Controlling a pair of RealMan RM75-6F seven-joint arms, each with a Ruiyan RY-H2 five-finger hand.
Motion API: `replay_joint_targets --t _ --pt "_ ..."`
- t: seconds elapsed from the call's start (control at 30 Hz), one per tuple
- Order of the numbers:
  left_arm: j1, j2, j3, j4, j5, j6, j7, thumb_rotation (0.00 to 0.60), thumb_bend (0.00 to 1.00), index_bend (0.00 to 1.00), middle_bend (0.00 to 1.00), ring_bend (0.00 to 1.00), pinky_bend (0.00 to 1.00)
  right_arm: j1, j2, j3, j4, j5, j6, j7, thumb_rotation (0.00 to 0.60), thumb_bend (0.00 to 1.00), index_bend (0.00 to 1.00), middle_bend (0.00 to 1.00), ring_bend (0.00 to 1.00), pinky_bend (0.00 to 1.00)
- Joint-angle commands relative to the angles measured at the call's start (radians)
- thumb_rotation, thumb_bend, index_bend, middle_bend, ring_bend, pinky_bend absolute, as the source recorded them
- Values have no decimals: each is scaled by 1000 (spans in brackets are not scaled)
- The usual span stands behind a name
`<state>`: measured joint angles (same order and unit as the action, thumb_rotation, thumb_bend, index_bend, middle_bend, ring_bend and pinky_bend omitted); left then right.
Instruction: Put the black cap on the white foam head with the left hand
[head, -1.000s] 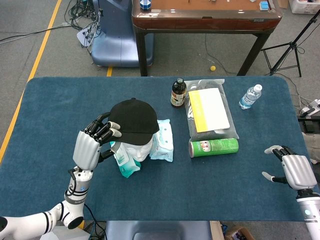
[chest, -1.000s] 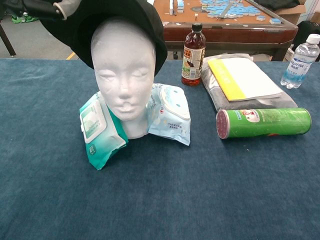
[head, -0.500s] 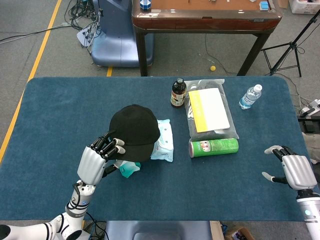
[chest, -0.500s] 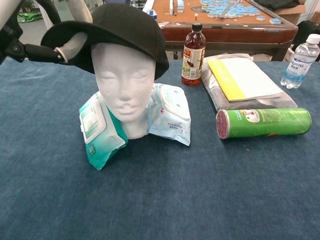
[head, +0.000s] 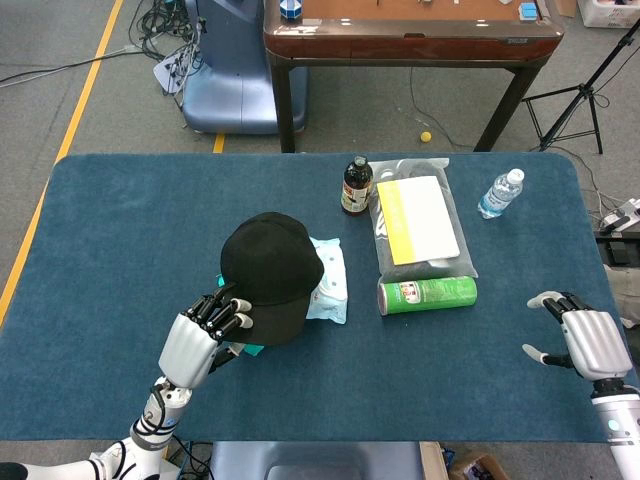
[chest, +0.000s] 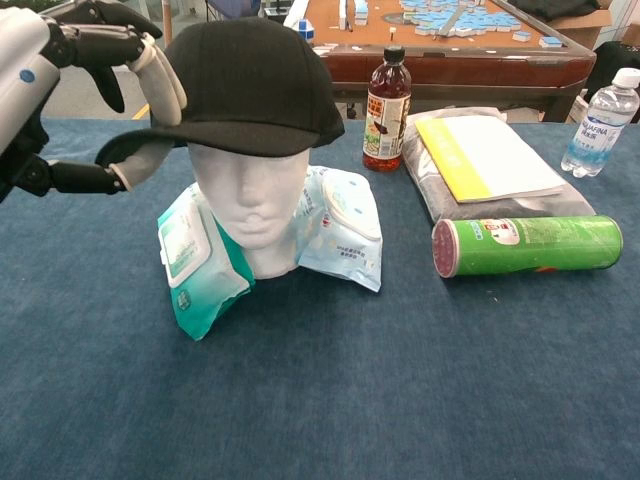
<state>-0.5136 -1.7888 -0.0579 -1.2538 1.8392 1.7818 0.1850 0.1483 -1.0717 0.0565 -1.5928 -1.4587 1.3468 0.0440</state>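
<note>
Blue table (head: 120, 230) bears wipes (chest: 190, 262), bottles (head: 356, 185), can (head: 427, 295)

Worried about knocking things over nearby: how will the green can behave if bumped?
The green can lies on its side on the table, so it would probably roll. It looks stiff, likely light. The bagged booklet touches one side and may stop it.

Bright, even indoor light, soft shadows, both views sharp.

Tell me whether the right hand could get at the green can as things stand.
Probably yes. The right hand is open and holds nothing, and only bare blue table lies between it and the green can, which lies on its side.
</note>
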Motion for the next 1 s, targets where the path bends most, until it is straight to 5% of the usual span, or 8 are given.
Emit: replay_joint_targets --t 0.03,0.4,0.67,1.0 --pt "8 -12 8 16 9 -5 3 600 422 679 446 209 468 0 0 0 0 0 0 0 600 48 346 317 255 471" --pt "20 -40 38 77 44 -41 44 600 422 595 428 208 463 -1 2 0 0 0 2 5 600 48 346 317 255 471" --pt "42 -13 61 30 10 -128 106 600 400 282 338 147 400 -1 4 1 1 0 3 11 600 47 347 317 255 471" --pt "73 30 59 -70 -29 -176 170 600 205 29 222 63 341 1 2 0 2 1 0 8 600 48 346 317 255 471"
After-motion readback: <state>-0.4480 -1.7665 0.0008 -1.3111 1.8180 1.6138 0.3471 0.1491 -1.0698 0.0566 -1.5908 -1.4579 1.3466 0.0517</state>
